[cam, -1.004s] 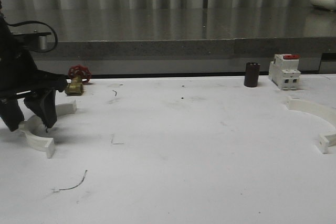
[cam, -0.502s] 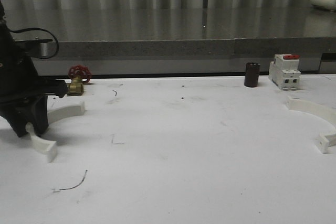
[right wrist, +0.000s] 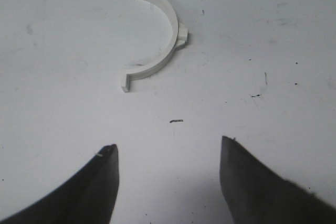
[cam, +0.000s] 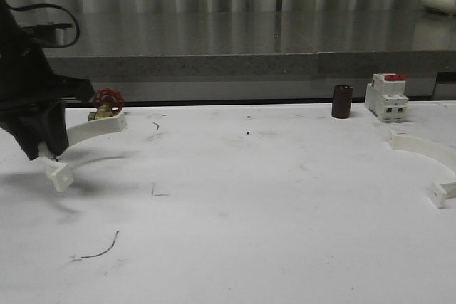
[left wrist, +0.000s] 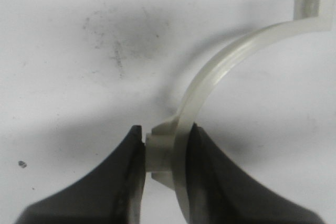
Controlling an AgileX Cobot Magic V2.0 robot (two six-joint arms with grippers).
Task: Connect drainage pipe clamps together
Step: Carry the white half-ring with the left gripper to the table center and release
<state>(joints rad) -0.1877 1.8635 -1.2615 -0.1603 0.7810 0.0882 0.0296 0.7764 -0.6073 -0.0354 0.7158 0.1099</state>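
Two clamp halves are counted: one half-ring [cam: 84, 140] is clamped in the left hand [cam: 44, 149] above the bench [cam: 271, 204]; the second half-ring [right wrist: 157, 35] lies before the right hand [right wrist: 168, 153], fingers spread apart.

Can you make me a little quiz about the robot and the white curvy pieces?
1. True or false: the left gripper is shut on a clamp half.
2. The other clamp half is: A) lying on the table, B) held in the air.
3. What colour is the handwheel on the small brass valve?

Key: 1 true. 2 A; the right gripper hangs open above it. 3 red.
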